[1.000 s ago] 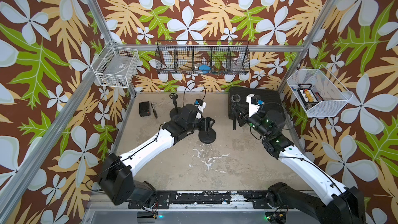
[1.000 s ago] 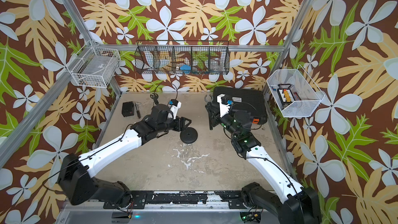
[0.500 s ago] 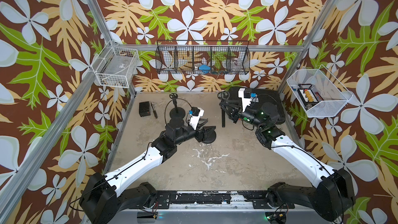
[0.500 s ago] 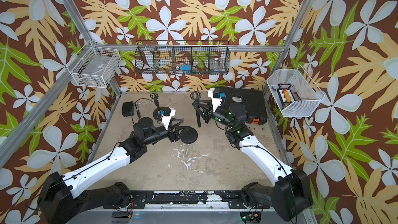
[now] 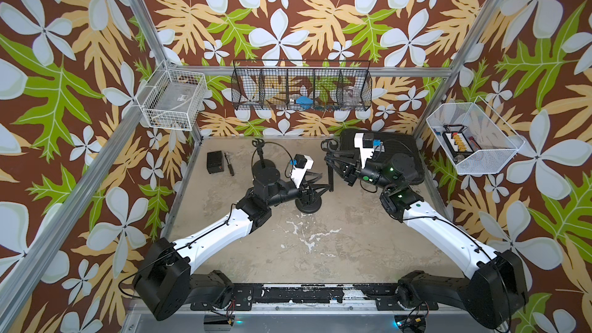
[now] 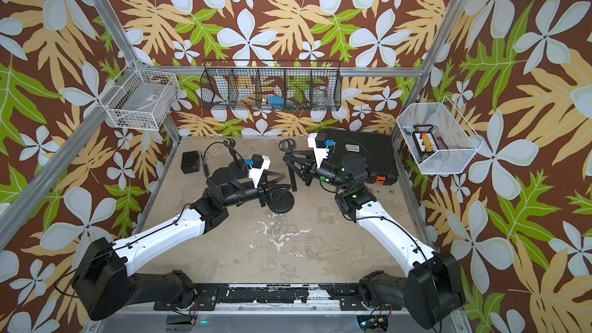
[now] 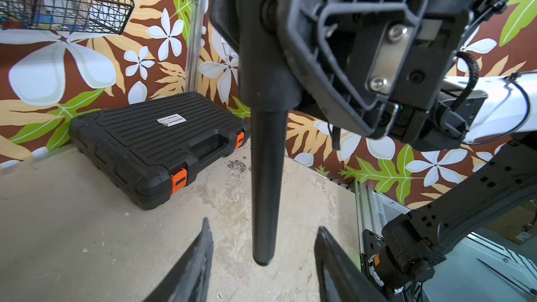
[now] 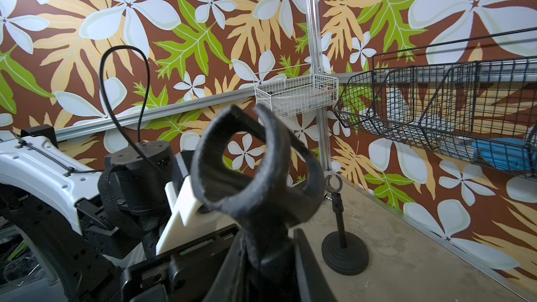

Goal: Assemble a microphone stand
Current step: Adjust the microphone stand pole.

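Between the spread fingers (image 7: pixel 194 265) of the left gripper (image 7: pixel 263 225), the pole (image 7: pixel 266 184) is hanging untouched while the right gripper (image 8: pixel 266 245) is clamping it under the clip (image 8: pixel 261 201), so an off-centre squeeze is threatening to twist it away from the base (image 6: pixel 283 202) sitting close beneath.

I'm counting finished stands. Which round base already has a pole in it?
The back base near the black box: a clip-topped pole stands on it. The base by the left gripper is bare.
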